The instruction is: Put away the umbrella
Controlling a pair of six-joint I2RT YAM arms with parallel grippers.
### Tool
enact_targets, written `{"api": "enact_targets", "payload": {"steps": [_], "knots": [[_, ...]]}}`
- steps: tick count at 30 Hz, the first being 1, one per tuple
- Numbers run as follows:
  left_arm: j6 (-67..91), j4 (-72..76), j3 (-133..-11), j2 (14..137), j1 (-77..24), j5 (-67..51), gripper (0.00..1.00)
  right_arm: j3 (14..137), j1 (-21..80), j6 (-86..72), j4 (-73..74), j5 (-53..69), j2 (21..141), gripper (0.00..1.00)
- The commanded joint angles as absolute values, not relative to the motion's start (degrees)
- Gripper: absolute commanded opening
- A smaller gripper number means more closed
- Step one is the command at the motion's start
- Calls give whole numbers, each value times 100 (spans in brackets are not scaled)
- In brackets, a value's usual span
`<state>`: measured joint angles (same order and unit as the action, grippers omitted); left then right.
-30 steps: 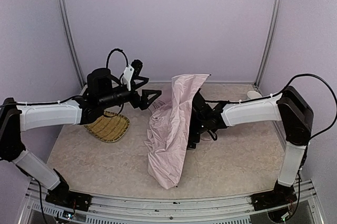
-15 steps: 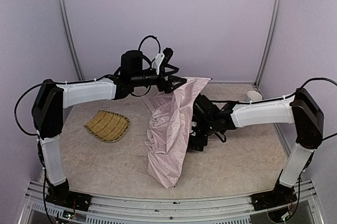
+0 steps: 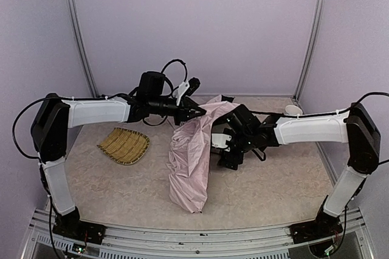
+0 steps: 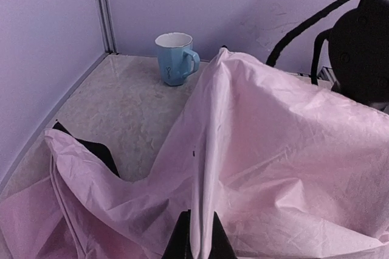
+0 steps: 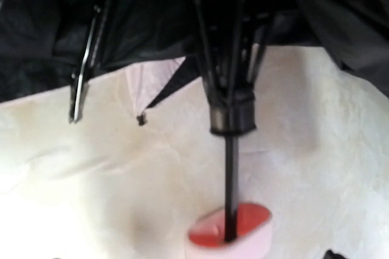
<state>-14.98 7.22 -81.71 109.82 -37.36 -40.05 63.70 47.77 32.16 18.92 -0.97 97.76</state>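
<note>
The umbrella [image 3: 189, 162] is a half-collapsed heap of pale pink fabric standing mid-table. My left gripper [image 3: 196, 113] is at its top edge, shut on a raised fold of the fabric [image 4: 209, 168], with the black fingertips [image 4: 181, 242] pinching it from both sides. My right gripper [image 3: 226, 149] is on the umbrella's right side, under the canopy. In the right wrist view the black shaft [image 5: 231, 180] runs down to the pink handle [image 5: 231, 238] low in the middle, and the black ribs [image 5: 91, 52] fan out above. The right jaws stand wide of the handle and hold nothing.
A yellow woven tray [image 3: 124, 145] lies on the table to the left of the umbrella. A blue mug [image 4: 175, 58] stands by the back right corner post, also seen as the mug [image 3: 293, 110] in the top view. Pale walls close the table at the back and sides.
My left arm moved a little right and down to the umbrella's top and shut on a fold of fabric. The right arm shifted a little and the canopy sagged lower.
</note>
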Motion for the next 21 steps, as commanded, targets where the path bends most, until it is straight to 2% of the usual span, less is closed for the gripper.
{"api": "enact_targets", "payload": {"steps": [1,7,11,16,20,21], "knots": [[-1302,872,-7481,10487,-3446,-3412,0,6455,4529,3228,2262,162,9204,91],[-2344,834,-6005,9778,-3636,-2770,0,6710,4015,3190,3094,1316,8521,92],[-2874,800,-5573,9977,-3944,-2320,0,7219,3981,3201,2915,1802,8596,92],[-2808,860,-5655,10542,-3912,-2027,0,7727,3990,2970,2212,2049,9415,91],[-2721,922,-5742,10558,-3910,-2048,0,8552,3999,2571,2352,2045,10664,82],[-2716,938,-5725,10508,-3915,-2051,7,8796,4003,2480,2446,2066,10945,79]]}}
